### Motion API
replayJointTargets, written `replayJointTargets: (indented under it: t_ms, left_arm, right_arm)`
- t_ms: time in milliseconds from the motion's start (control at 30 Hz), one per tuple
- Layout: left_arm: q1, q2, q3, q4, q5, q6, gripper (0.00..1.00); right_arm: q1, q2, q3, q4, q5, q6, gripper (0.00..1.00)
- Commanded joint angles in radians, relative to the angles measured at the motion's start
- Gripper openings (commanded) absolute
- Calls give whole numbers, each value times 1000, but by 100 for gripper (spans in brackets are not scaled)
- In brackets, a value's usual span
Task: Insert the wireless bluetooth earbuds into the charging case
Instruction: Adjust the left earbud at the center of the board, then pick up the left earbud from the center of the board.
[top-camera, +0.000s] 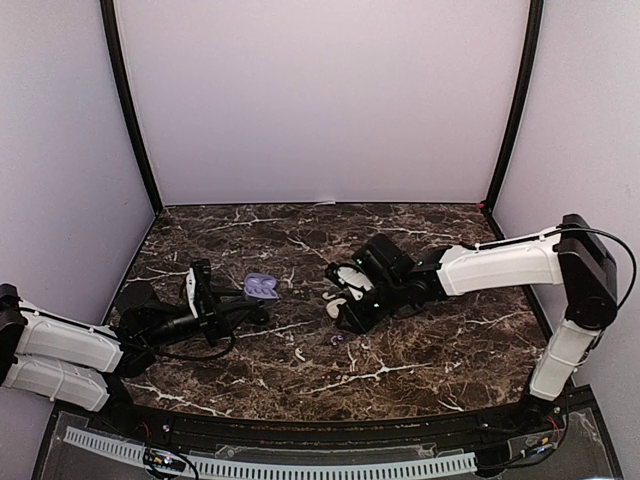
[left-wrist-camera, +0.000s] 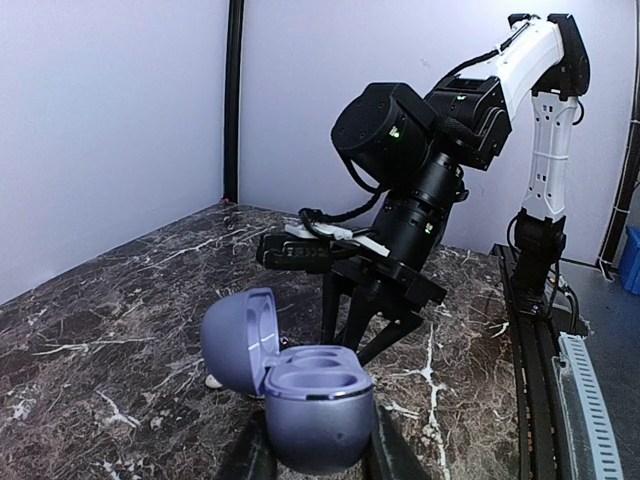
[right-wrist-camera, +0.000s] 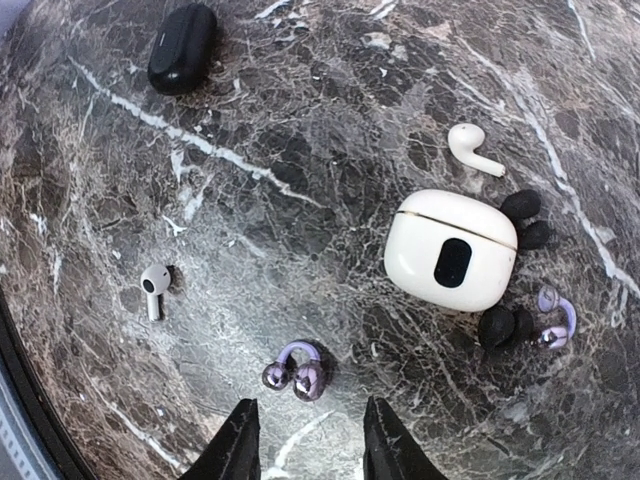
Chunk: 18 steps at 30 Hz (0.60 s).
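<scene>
An open purple charging case (left-wrist-camera: 315, 400) with two empty wells is held upright between the fingers of my left gripper (left-wrist-camera: 315, 455); it also shows in the top view (top-camera: 262, 288). My right gripper (right-wrist-camera: 308, 425) is open and hovers just above a purple clip-shaped earbud (right-wrist-camera: 297, 372) lying on the marble, which sits a little beyond and between its fingertips. A second purple earbud (right-wrist-camera: 555, 322) lies right of a closed white case (right-wrist-camera: 452, 250). Two white stemmed earbuds (right-wrist-camera: 153, 288) (right-wrist-camera: 472, 148) and dark buds (right-wrist-camera: 505, 325) (right-wrist-camera: 522, 205) lie around.
A closed black case (right-wrist-camera: 183, 48) lies at the far upper left of the right wrist view. The right arm's wrist (left-wrist-camera: 420, 130) stands close behind the purple case in the left wrist view. Grey walls enclose the marble table (top-camera: 420, 360).
</scene>
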Motion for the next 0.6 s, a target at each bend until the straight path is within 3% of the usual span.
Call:
replayJointTargets:
  t_ms: [0, 567]
  left_arm:
    - [6, -13, 1, 19, 10, 17, 10]
    - [5, -13, 2, 16, 11, 16, 10]
  right_arm:
    - [-6, 58, 86, -111, -33, -40, 36]
    - [12, 201, 214, -230, -18, -20, 35]
